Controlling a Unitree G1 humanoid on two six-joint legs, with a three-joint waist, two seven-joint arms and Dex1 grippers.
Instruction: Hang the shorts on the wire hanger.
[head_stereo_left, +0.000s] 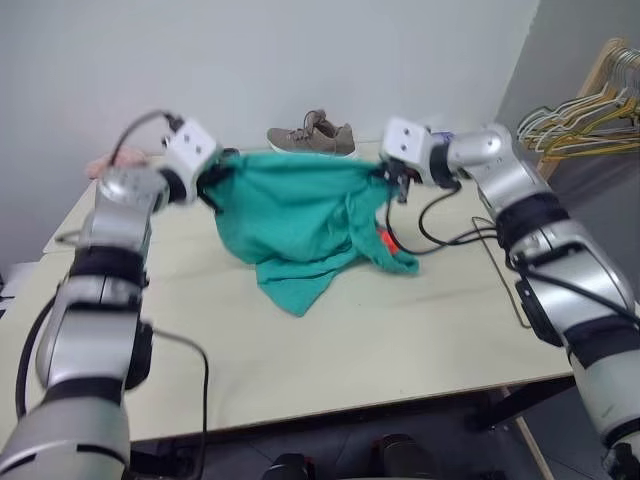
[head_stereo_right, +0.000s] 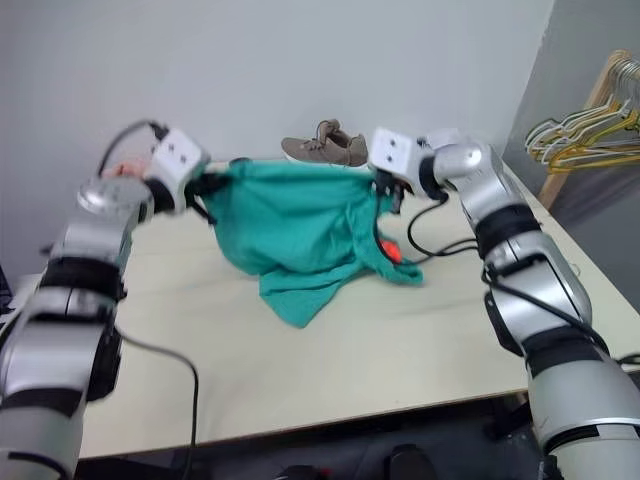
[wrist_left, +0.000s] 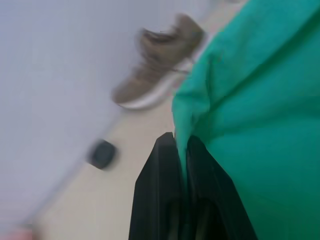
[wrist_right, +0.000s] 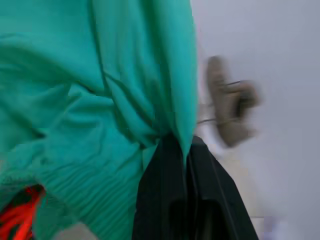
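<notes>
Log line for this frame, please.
stage: shorts lifted, spread between both hands | left hand: shut on shorts | right hand: shut on shorts | lower edge touching table

We've got the shorts stretched between our two hands above the table, the left hand pinching one edge, the right hand pinching the other, the lowest folds sagging onto the tabletop. Behind the shorts, at the table's far edge by the wall, sits a shoe. Off to our right, beyond the table, a cluster of hangers hangs on a rack.
</notes>
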